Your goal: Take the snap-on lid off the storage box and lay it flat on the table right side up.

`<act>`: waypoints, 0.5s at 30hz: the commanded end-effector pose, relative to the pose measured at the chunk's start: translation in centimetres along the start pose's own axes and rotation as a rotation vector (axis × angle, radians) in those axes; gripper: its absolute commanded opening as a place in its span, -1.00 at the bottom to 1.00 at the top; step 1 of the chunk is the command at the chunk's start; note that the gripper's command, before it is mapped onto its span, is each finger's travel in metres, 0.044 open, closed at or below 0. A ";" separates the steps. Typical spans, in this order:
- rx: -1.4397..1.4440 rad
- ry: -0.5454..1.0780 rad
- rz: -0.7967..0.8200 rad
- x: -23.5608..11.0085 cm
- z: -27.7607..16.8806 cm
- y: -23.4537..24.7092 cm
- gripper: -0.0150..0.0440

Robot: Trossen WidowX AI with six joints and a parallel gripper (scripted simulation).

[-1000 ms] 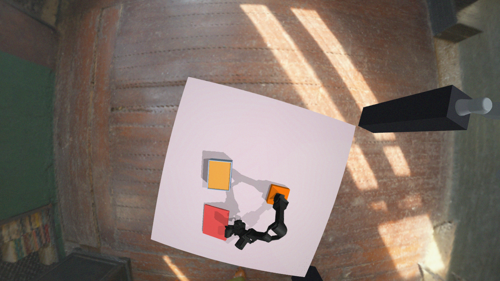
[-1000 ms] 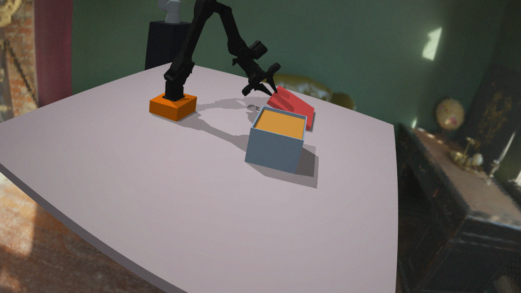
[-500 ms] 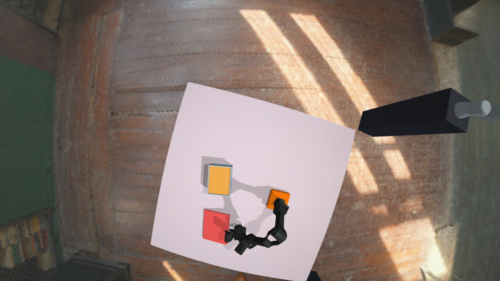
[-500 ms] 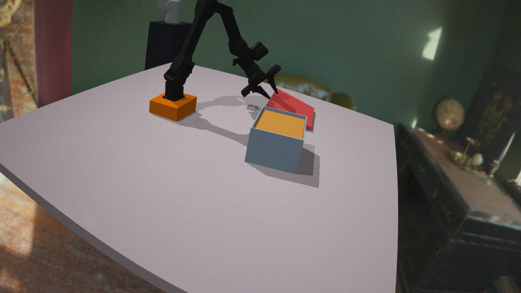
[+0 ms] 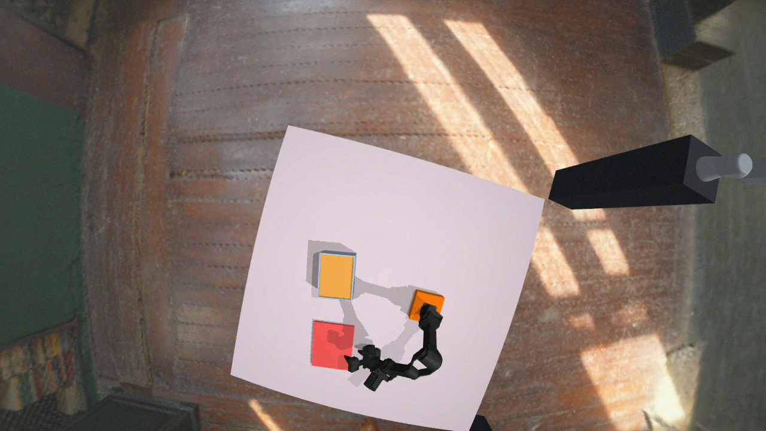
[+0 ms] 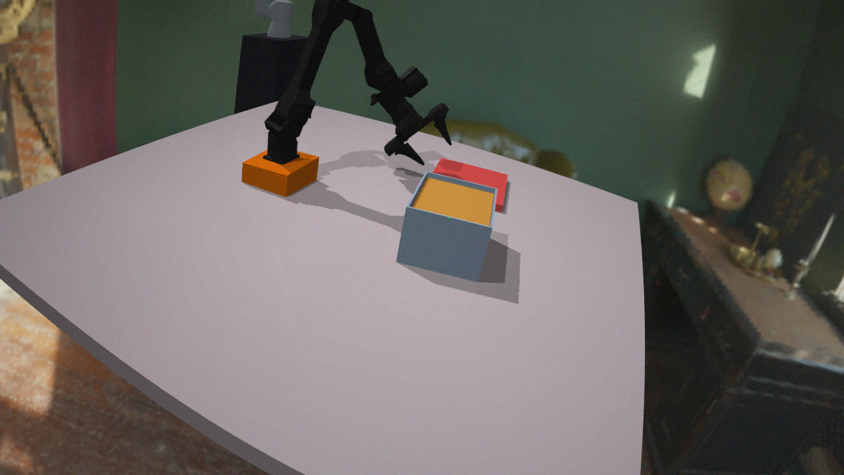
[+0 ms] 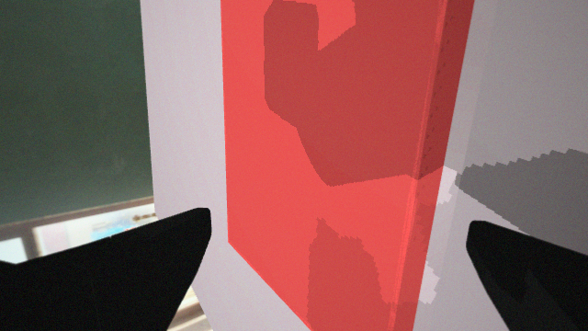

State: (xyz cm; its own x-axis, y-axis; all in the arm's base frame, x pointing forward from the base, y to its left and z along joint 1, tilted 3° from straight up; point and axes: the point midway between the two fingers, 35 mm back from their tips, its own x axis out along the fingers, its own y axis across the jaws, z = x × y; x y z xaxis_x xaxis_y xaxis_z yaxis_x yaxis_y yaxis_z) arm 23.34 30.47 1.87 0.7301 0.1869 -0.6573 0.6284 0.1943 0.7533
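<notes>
The blue-grey storage box (image 6: 444,239) is standing uncovered on the pale bench (image 6: 295,330), its open top showing a flat orange-yellow fill (image 6: 454,200) reaching nearly to the rim; whether that is a liner or contents cannot be told. From above, the same box (image 5: 320,276) is showing only a thin blue border around the orange-yellow rectangle.

The red lid (image 6: 475,175) is lying flat on the bench just beyond the box in the exterior view, close beside it but apart from it. In the top view the lid (image 5: 327,343) is sitting below the box, with a strip of bench showing between them, and the arm's shadow is falling across its surface.

The tool (image 6: 422,134) is hovering above the near edge of the lid with its fingers spread wide and nothing between them. In the wrist view the two dark fingertips are framing the lid (image 7: 294,193) from either side without touching it. The arm is rising from an orange base block (image 6: 259,174) well to the side of the box.
</notes>
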 end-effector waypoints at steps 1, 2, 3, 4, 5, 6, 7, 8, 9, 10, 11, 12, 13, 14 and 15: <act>0.003 -0.002 0.001 -0.8 0.1 -0.6 1.00; 0.003 -0.002 0.001 -0.9 0.1 -0.7 1.00; 0.003 -0.002 0.001 -1.1 0.1 -0.9 1.00; 0.003 -0.002 0.001 -1.3 0.1 -1.0 1.00; 0.003 -0.002 0.000 -1.4 0.1 -1.1 1.00; 0.003 -0.002 0.000 -1.6 0.1 -1.3 1.00; 0.003 -0.002 0.000 -1.7 0.1 -1.4 1.00; 0.003 -0.002 0.000 -1.9 0.1 -1.5 1.00; 0.003 -0.002 0.000 -2.0 0.1 -1.7 1.00; 0.003 -0.002 -0.001 -2.2 0.1 -1.8 1.00; 0.003 -0.002 -0.001 -2.3 0.1 -1.9 1.00; 0.003 -0.002 -0.001 -2.5 0.1 -2.1 1.00; 0.003 -0.002 -0.001 -2.6 0.1 -2.2 1.00; 0.003 -0.002 -0.001 -2.8 0.1 -2.3 1.00; 0.003 -0.002 -0.002 -2.9 0.1 -2.5 1.00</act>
State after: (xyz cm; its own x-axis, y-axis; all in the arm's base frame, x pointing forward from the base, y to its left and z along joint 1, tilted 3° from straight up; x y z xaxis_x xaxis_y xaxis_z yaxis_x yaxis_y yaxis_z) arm 20.42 29.70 1.86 0.7281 0.1865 -0.6596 0.6307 0.1946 0.7512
